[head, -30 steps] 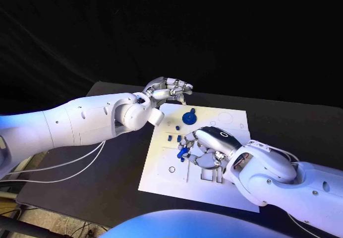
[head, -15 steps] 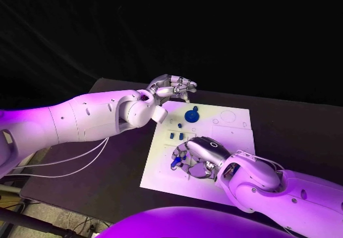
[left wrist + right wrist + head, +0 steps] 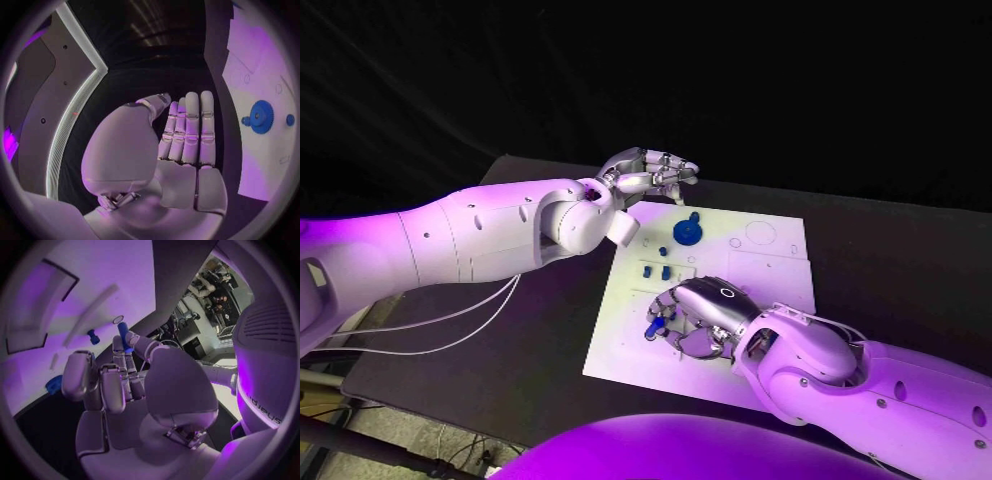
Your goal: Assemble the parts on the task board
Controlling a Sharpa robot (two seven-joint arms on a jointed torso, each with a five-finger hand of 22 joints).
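I see the board mid-surface. Left robot hand hangs empty, fingers straight, off its far corner. Right robot hand pinches a blue peg over the near left part. Loose pinch could drop it, I judge.

Both arms wear smooth, rounded white shells. The left arm has small dark screw holes in its casing, and thin pale cables loop beneath it. Each arm ends in a silver metal hand, the left hand and the right hand, with segmented fingers and a broad, domed thumb base.
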